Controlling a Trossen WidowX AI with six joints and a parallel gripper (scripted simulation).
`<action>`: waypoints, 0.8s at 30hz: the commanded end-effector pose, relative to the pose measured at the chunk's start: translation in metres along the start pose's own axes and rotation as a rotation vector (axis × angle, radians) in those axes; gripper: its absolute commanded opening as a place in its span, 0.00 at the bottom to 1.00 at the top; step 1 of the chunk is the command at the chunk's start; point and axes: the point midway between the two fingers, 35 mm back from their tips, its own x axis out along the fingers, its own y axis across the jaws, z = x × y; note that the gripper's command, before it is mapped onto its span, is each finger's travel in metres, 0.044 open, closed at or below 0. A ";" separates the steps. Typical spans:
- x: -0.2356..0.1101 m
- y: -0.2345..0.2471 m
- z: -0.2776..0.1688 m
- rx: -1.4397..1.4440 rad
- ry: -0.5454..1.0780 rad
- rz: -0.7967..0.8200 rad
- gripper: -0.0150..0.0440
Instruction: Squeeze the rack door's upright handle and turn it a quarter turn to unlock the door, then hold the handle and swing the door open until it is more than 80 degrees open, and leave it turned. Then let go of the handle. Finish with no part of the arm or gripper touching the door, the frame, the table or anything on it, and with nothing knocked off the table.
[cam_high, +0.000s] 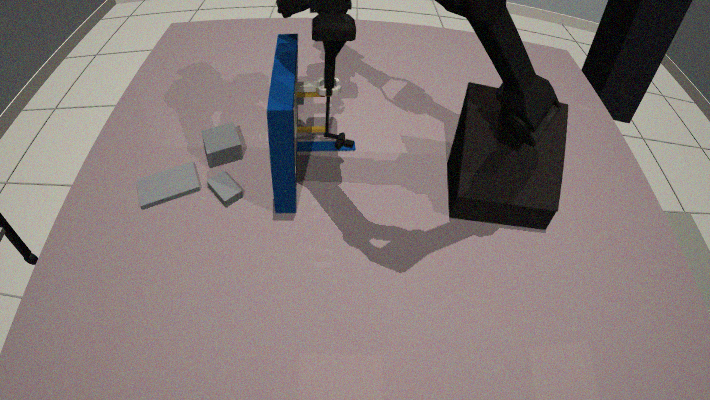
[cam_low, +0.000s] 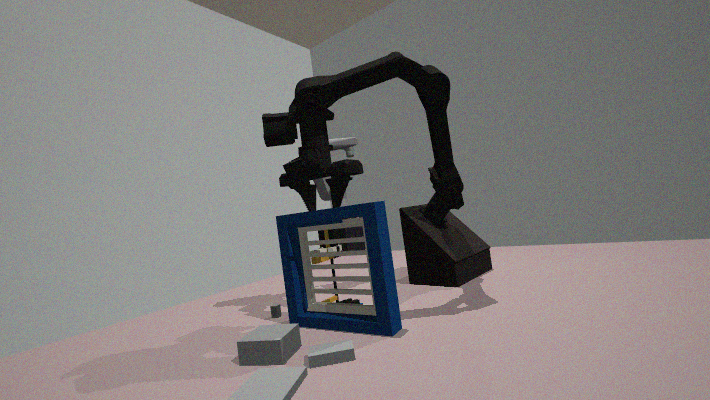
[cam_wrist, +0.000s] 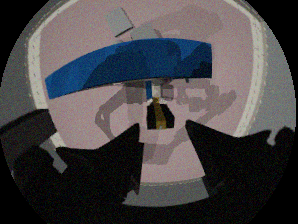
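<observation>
The blue frame (cam_high: 284, 165) (cam_low: 384, 280) (cam_wrist: 75, 77) stands upright on the table. The pale slatted door (cam_low: 345, 309) sits shut inside it. My gripper (cam_high: 329, 92) (cam_low: 324, 209) (cam_wrist: 162, 124) is open, pointing down on the arm's side of the frame; its tip ends are hidden behind the frame's top bar in the exterior view. The dark handle with a yellow stripe (cam_wrist: 160, 117) shows between the fingertips in the wrist view, apparently below them, with gaps on both sides. A thin dark rod (cam_high: 328, 112) (cam_low: 334, 272) stands beside the door.
Grey blocks (cam_high: 222, 145) (cam_high: 167, 185) (cam_high: 225, 189) (cam_low: 267, 347) (cam_low: 330, 354) lie beyond the frame. A blue strip (cam_high: 312, 146) reaches from the frame toward the arm base (cam_high: 505, 175) (cam_low: 440, 250). A pale bent post (cam_low: 342, 143) shows behind my gripper; its distance is unclear.
</observation>
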 end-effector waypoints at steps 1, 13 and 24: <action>0.008 0.001 0.000 0.004 -0.001 0.005 0.75; 0.027 0.001 0.000 0.004 -0.001 0.006 0.75; 0.045 0.002 -0.001 0.003 -0.001 0.007 0.75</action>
